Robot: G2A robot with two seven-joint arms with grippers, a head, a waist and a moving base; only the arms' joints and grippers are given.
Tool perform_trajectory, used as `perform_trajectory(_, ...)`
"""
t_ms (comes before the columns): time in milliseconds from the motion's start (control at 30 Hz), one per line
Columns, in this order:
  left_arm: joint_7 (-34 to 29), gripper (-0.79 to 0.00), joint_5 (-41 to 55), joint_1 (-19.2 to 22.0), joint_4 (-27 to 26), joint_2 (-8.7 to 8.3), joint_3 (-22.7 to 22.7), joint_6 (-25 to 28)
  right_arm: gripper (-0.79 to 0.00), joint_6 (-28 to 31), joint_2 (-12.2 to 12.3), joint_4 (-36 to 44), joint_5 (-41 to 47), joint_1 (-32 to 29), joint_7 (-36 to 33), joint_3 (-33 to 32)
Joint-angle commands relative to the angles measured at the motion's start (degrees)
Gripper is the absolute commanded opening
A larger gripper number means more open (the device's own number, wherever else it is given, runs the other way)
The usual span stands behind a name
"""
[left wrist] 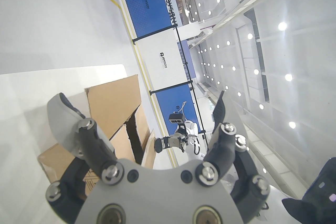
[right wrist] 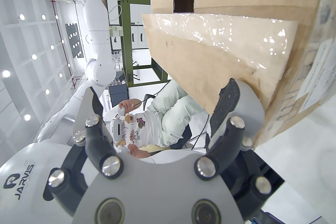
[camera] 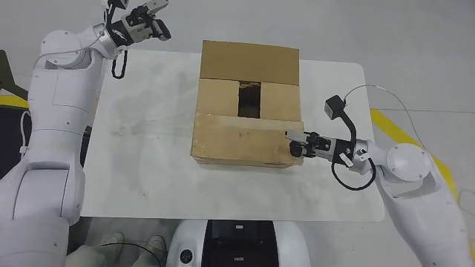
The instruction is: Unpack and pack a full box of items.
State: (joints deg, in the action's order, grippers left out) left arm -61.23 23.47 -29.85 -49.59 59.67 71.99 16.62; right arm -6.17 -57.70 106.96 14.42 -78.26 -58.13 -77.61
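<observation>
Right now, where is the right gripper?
In the top view, the right gripper sits at the right end of the near flap of the cardboard box, fingers open at the flap's corner.

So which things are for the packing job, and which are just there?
For the job: cardboard box; right gripper, open at its flap; left gripper, open, away from it.
Just there: white table, yellow floor line, blue panels, green frame.
</observation>
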Motion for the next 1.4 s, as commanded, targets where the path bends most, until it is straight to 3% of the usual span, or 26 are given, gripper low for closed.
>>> perform_trajectory(0,1.85,0.0,-1.51,0.17,-0.12,0.14,-0.66,0.73,0.0,0.0,0.0,0.0,0.0,0.0,0.0,0.0)
perform_trajectory(267,0.48,0.0,-2.91,2.36,5.91,2.69,-7.67,5.22,0.0,0.0,0.0,0.0,0.0,0.0,0.0,0.0)
perform_trajectory(467,4.77,0.0,-6.01,4.92,12.67,5.62,-13.52,10.44,0.0,0.0,0.0,0.0,0.0,0.0,0.0,0.0)
perform_trajectory(767,8.99,0.0,-7.96,8.26,21.37,10.17,-19.77,11.84,0.0,0.0,0.0,0.0,0.0,0.0,0.0,0.0)
perform_trajectory(1067,2.87,0.0,0.69,11.59,26.51,13.58,-19.86,9.86,0.0,0.0,0.0,0.0,0.0,0.0,0.0,0.0)
perform_trajectory(1367,-9.23,0.0,8.61,14.15,29.44,14.2,-17.09,7.82,0.0,0.0,0.0,0.0,0.0,0.0,0.0,0.0)
